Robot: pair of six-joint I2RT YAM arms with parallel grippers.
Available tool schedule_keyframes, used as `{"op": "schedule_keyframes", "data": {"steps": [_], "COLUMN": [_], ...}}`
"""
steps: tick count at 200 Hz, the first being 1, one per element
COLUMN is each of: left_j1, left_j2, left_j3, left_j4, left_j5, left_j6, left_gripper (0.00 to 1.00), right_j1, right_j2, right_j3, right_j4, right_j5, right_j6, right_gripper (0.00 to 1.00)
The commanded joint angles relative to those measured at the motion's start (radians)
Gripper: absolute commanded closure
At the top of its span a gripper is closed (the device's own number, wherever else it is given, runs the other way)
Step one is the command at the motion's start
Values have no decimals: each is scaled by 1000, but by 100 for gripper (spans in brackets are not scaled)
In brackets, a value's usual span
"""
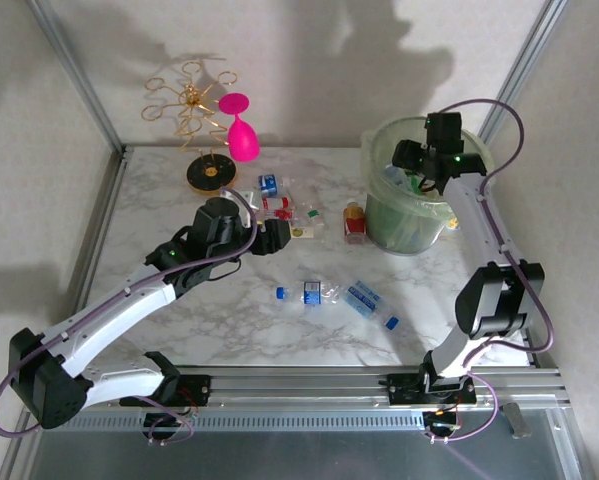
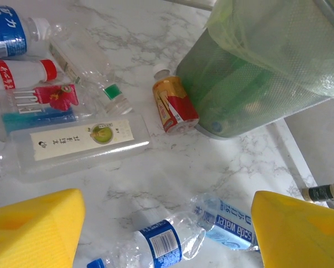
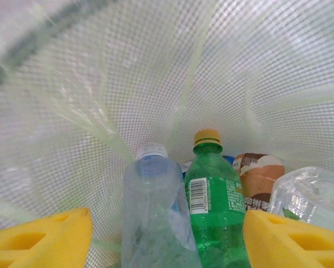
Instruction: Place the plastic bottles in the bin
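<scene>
The left gripper hovers, jaws spread and empty, over plastic bottles lying on the counter left of the bin. Light, thin-walled and slippery, they likely want a mid-body grip across the label. The right gripper hangs released inside the bin above more bottles.

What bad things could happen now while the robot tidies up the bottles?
The right hand reaches open into the bin, close to its bag liner; lifting out might snag the liner. The orange-and-red bottle lies against the bin's base, so grabbing it could bump the bin. The left hand hovers open over crowded clear bottles and may nudge one away.
</scene>
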Motion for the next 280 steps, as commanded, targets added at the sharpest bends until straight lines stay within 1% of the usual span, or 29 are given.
{"op": "schedule_keyframes", "data": {"steps": [1,18,36,58,80,102,118,150,165,170,187,204,247,263,280], "left_j1": [16,27,34,40,44,44,44,44,44,45,44,45,45,45,44], "left_j2": [-28,-23,-14,-18,-36,-79,-109,-183,-221,-233,-263,-284,-289,-278,-269], "left_j3": [-17,-22,-23,-25,-26,-46,-43,-30,-28,-28,-23,-28,-37,-29,-22], "left_j4": [30,34,37,42,38,53,41,-13,-36,-43,-74,-84,-84,-79,-78], "left_j5": [-22,-9,-1,-8,-40,-61,-82,-158,-209,-226,-271,-279,-249,-207,-188], "left_j6": [8,2,-5,-11,-29,-70,-101,-147,-155,-157,-166,-177,-213,-219,-226], "left_gripper": [22,22,23,23,23,23,23,23,22,22,22,22,22,22,22], "right_j1": [8,28,72,156,259,374,437,542,569,601,626,633,631,632,631], "right_j2": [-81,-141,-211,-278,-320,-338,-343,-358,-359,-354,-326,-330,-411,-424,-427], "right_j3": [30,10,0,-1,-10,-15,-24,-79,-105,-112,-140,-232,-515,-603,-669], "right_j4": [-17,11,46,75,78,34,-12,-75,-105,-120,-183,-203,-111,-70,-32], "right_j5": [30,7,-3,-34,-58,-76,-75,-64,-68,-61,-27,20,40,84,141], "right_j6": [-22,-25,-40,-89,-161,-240,-268,-276,-260,-245,-189,-131,-19,16,65], "right_gripper": [30,31,34,35,37,37,37,36,36,36,36,34,28,25,22]}}
